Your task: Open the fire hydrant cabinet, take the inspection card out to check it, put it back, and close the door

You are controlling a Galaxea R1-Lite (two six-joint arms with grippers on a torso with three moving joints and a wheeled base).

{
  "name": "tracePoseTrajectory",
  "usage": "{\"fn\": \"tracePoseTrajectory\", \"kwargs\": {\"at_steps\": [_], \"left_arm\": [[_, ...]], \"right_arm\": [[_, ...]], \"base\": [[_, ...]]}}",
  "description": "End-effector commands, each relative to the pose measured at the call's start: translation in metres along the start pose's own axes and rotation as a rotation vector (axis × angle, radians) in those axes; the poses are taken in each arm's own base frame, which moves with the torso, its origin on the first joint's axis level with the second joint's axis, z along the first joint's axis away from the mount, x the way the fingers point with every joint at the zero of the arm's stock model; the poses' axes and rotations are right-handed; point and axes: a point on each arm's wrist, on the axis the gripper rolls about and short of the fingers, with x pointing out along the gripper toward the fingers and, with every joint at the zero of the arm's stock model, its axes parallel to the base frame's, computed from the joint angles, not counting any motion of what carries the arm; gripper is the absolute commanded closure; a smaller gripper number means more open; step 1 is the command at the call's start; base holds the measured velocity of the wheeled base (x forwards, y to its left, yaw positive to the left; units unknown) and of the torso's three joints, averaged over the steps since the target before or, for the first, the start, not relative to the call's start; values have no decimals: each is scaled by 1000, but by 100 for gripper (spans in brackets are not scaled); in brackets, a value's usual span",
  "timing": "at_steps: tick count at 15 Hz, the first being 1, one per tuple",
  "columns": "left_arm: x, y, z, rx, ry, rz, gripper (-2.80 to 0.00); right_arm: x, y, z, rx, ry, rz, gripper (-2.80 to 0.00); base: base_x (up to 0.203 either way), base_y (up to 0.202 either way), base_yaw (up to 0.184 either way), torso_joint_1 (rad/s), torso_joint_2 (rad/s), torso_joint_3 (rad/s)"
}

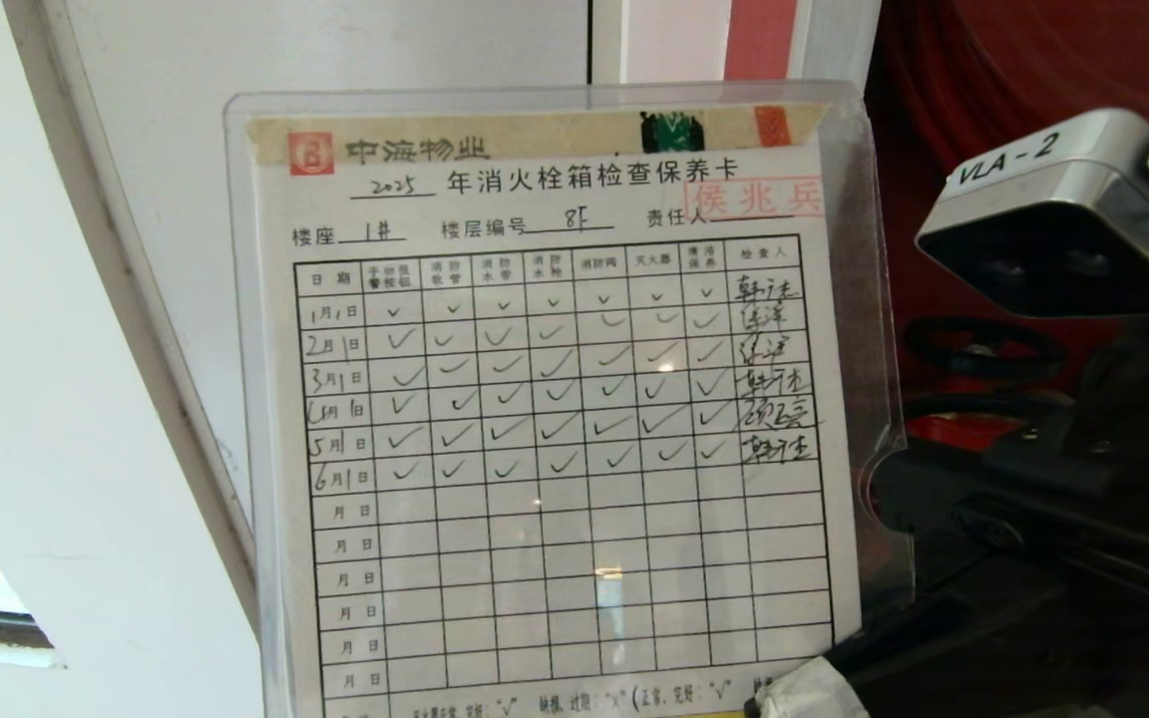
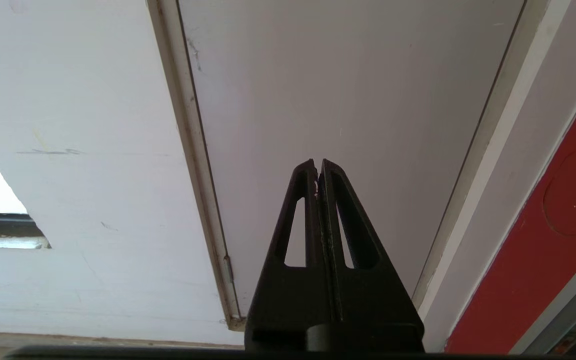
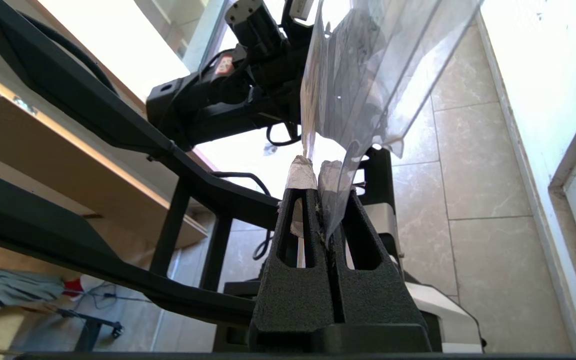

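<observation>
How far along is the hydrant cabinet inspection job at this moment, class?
Done: the fire hydrant cabinet shows its red inside, and the inspection card is out. In hand: the right gripper, shut on the card's lower corner, holds it up facing the head camera. The left gripper is shut and empty. Left: put the card back and close the door.

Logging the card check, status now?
Right pincer shut on inspection card, held up facing head camera. Left pincer shut, empty, idle by the white panel. Nothing blocking the card.

Nothing blocks the left gripper's way toward the white door [image 1: 335, 50].
</observation>
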Motion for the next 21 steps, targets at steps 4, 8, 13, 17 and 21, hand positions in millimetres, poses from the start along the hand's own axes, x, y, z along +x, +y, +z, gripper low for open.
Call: {"fn": "tracePoseTrajectory", "kwargs": {"at_steps": [4, 8, 13, 17, 21], "left_arm": [[0, 0, 0, 0, 0, 0, 0], [0, 0, 0, 0, 0, 0, 0], [0, 0, 0, 0, -1, 0, 0], [0, 0, 0, 0, 0, 0, 0], [0, 0, 0, 0, -1, 0, 0]], "right_arm": [[2, -3, -1, 6, 8, 5, 0], [1, -2, -3, 9, 9, 4, 0], [-9, 10, -13, 5, 2, -22, 0], [-34, 33, -29, 0, -32, -83, 0], [-69, 63, -55, 22, -91, -237, 0]], "base": [[0, 0, 0, 0, 0, 0], [0, 0, 0, 0, 0, 0], [0, 0, 0, 0, 0, 0], [0, 0, 0, 0, 0, 0], [0, 0, 0, 0, 0, 0]]}}
